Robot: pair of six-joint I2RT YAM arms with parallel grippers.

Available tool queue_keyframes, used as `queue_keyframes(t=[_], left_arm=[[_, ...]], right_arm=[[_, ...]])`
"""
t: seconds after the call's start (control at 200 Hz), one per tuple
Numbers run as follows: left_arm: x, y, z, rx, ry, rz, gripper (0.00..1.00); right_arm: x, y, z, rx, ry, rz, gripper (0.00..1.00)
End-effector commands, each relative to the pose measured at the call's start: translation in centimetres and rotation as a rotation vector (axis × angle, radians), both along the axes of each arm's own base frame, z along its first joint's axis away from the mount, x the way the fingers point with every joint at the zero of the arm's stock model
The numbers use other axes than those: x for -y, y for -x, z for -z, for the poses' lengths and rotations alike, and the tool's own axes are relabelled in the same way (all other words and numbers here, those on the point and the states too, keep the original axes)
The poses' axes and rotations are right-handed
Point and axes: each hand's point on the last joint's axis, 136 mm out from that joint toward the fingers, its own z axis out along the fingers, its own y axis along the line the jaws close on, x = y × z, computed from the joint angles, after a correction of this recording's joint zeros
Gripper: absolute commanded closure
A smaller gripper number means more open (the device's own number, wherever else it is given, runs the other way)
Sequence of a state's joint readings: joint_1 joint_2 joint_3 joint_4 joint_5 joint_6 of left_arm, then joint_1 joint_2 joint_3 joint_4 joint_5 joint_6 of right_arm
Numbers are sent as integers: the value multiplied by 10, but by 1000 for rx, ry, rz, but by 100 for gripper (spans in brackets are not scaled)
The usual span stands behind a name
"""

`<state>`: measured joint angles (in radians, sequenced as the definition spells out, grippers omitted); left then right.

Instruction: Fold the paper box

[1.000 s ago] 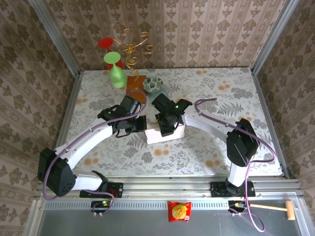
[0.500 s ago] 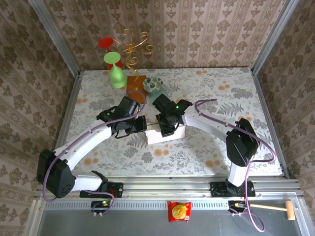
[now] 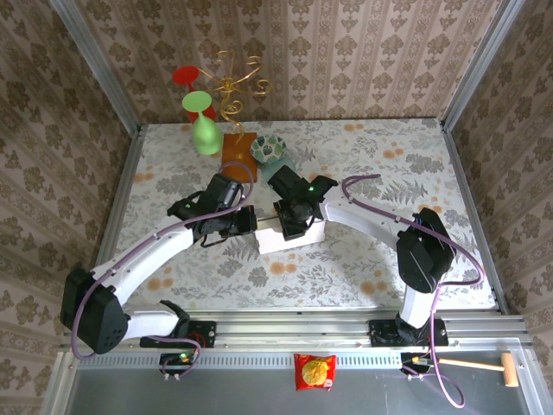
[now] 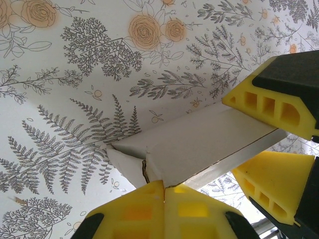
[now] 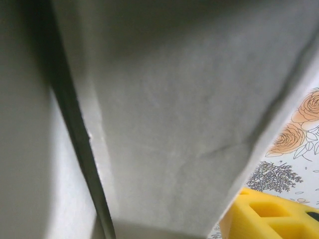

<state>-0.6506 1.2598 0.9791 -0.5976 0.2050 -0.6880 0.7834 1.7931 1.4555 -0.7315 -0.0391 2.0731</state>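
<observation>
Overhead, my left arm has swung slightly leftward since a second ago, its wrist now clear of the brown board (image 3: 237, 147). The paper box (image 3: 294, 243) lies mid-worktop (image 3: 406, 173) as before, with the left claw (image 3: 251, 223) at its left end and the right claw (image 3: 289, 230) over it. A patterned bowl (image 3: 268, 149) and green glass (image 3: 205, 131) stand just behind.

Left wrist: the left claw is closed, tips touching the box's corner. The right claw's yellow fingers (image 4: 277, 97) straddle the far end; whether they grip, I cannot tell.

Right wrist: the box's grey wall sits close against the lens.
</observation>
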Motion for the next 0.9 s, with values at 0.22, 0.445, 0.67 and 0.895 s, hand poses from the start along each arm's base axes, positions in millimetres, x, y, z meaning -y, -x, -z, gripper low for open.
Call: queue_keyframes(t=[0.22,0.445,0.67,0.895], left_arm=[[-16,20,25,-55,-154,35,100],[-15,21,25,-39,-198,59,100],[-14,24,28,-28,-236,80,100],[-13,25,28,-11,-259,90,100]], right_arm=[[14,10,6,-85,11,169,42],[16,10,8,-81,11,168,41],[20,-9,-6,52,1,124,33],[31,-12,-27,112,-8,113,27]])
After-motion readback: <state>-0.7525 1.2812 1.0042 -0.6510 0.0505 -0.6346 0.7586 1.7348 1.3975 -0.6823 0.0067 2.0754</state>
